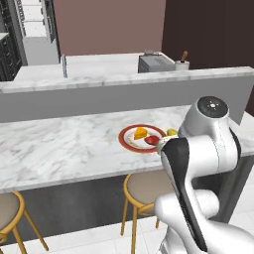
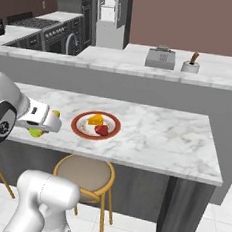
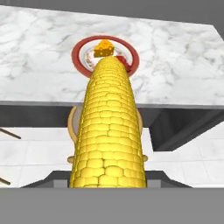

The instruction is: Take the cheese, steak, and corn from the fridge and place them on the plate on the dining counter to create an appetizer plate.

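My gripper (image 2: 43, 123) is shut on the corn (image 3: 108, 131), a yellow cob that runs up the middle of the hand view. It hangs over the near edge of the dining counter (image 1: 59, 144), just short of the plate. The corn's yellow end (image 1: 171, 132) peeks out beside my wrist. The red-rimmed plate (image 1: 124, 135) (image 2: 77, 124) (image 3: 78, 54) lies on the marble top. On it are the orange cheese wedge (image 1: 141, 133) (image 2: 95, 119) (image 3: 104, 48) and the dark-red steak (image 1: 151, 140) (image 2: 101, 130). The corn partly hides the steak in the hand view.
Round wooden-legged stools (image 1: 144, 188) (image 2: 82, 175) stand under the counter's near edge. Beyond a raised grey ledge (image 1: 124, 94) a back counter carries a grey box (image 2: 160, 57) and a jar (image 2: 191, 65). The fridge (image 2: 110, 12) stands far back.
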